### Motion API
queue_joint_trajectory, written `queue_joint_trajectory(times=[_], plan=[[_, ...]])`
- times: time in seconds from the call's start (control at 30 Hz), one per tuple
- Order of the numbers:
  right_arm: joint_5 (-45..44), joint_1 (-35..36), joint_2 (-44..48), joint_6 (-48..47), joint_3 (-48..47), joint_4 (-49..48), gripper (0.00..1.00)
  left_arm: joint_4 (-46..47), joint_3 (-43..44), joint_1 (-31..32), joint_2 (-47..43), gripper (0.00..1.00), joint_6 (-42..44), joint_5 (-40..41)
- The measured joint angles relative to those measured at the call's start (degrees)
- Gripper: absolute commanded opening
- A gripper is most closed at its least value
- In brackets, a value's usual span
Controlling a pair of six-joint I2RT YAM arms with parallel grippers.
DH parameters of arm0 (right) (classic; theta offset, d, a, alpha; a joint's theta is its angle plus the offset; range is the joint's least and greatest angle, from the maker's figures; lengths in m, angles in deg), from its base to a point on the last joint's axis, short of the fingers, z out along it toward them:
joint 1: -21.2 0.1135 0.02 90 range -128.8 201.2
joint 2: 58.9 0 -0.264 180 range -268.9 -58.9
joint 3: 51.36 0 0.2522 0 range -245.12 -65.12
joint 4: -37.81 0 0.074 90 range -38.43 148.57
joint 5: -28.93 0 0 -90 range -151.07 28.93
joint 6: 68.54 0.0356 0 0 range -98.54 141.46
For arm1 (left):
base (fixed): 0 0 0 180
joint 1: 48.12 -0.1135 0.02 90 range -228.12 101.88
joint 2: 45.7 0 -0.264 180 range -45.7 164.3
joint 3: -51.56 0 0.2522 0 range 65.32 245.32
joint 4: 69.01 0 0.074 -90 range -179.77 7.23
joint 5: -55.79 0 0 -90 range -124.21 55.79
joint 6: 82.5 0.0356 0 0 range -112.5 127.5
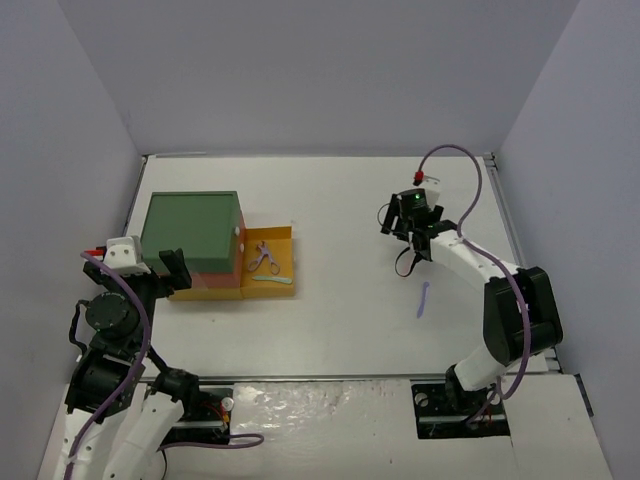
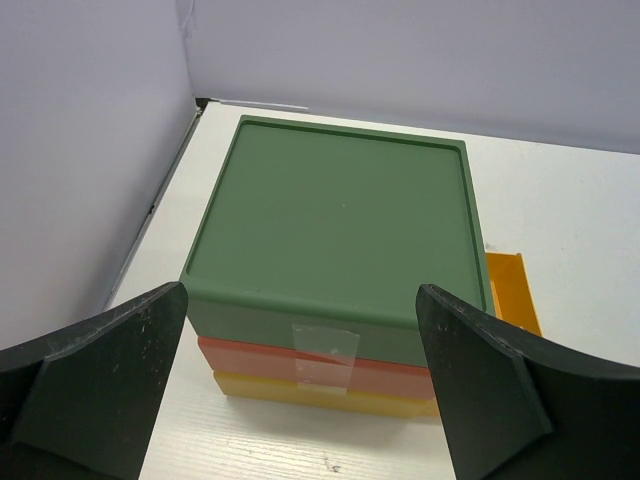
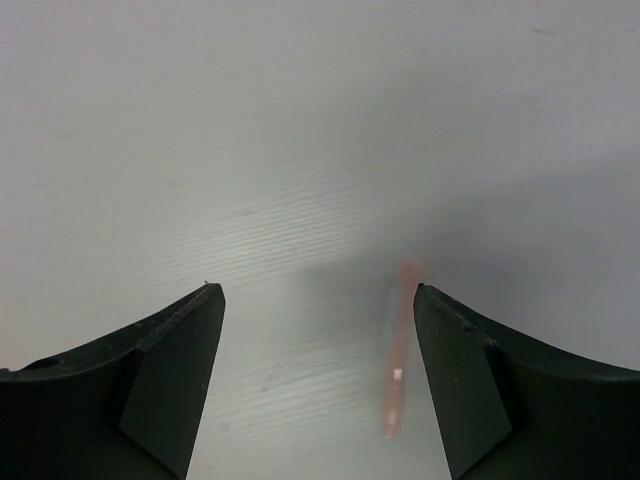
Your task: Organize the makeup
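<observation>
In the right wrist view my right gripper [image 3: 315, 295] is open above the white table. A thin red stick [image 3: 397, 360], blurred, lies free between its fingers, close to the right one and touching neither. From above, the right gripper [image 1: 405, 228] hangs over the table's right half, and a lavender stick [image 1: 423, 298] lies just in front of it. The bottom yellow drawer [image 1: 285, 240] is pulled out; it holds a lavender scissor-like tool [image 1: 264, 257] and a mint stick [image 1: 272, 280]. My left gripper [image 2: 303, 295] is open, empty, facing the box's taped side.
The green-red-yellow drawer box [image 1: 192, 232] stands at the left, its green lid [image 2: 335, 215] closed; clear tape [image 2: 325, 352] crosses its layers. Grey walls enclose the table on three sides. A purple cable [image 1: 470, 170] loops over the right arm.
</observation>
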Motion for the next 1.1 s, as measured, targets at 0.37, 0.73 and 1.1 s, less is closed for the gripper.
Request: queue_joint_trajectory(times=[0.37, 0.73, 1.1], plan=[[1.2, -6.5, -0.6, -1.6, 3.8, 2.7, 0.56, 0.0, 0.0, 0.0, 0.0, 0.97, -0.1, 0.0], [2.8, -6.5, -8.5, -1.6, 3.7, 2.8, 0.3, 0.0, 0.0, 0.0, 0.0, 0.97, -0.1, 0.0], [4.2, -6.0, -9.2, -2.0, 3.3, 1.2, 0.0, 0.0, 0.0, 0.0, 0.0, 0.97, -0.1, 0.0]])
